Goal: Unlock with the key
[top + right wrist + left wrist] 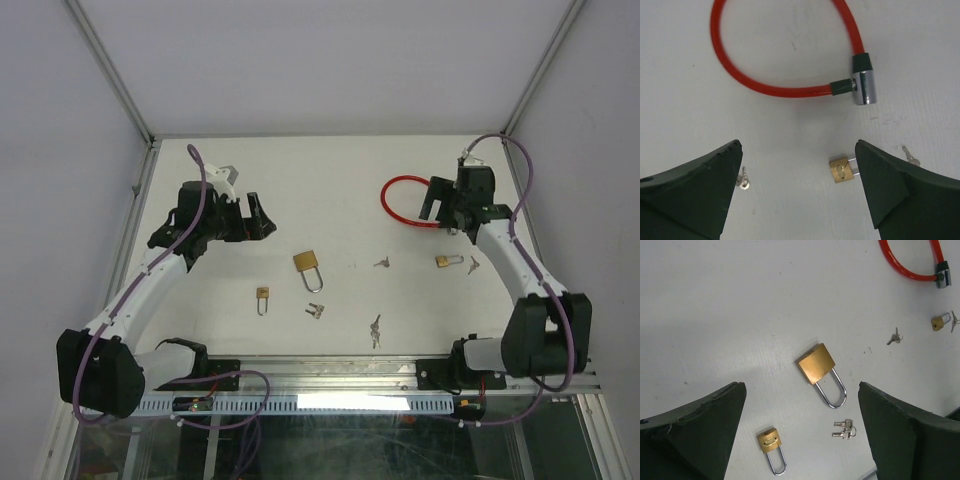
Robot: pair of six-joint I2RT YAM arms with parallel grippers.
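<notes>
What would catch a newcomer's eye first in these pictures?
The red cable lock, looped at the far right of the white table, stands out most. Next is the large brass padlock lying near the centre. A smaller padlock lies to its left and another to its right, with loose keys scattered between them.

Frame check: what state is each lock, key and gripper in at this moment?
Large padlock: shackle shut, lying flat.
Small padlock near left arm: shackle shut, lying flat.
Small padlock near right arm: lying flat, shackle partly hidden.
Red cable lock: loop closed, ends joined.
Keys: lying loose, none seen in a lock.
Left gripper: open, empty.
Right gripper: open, empty.
</notes>
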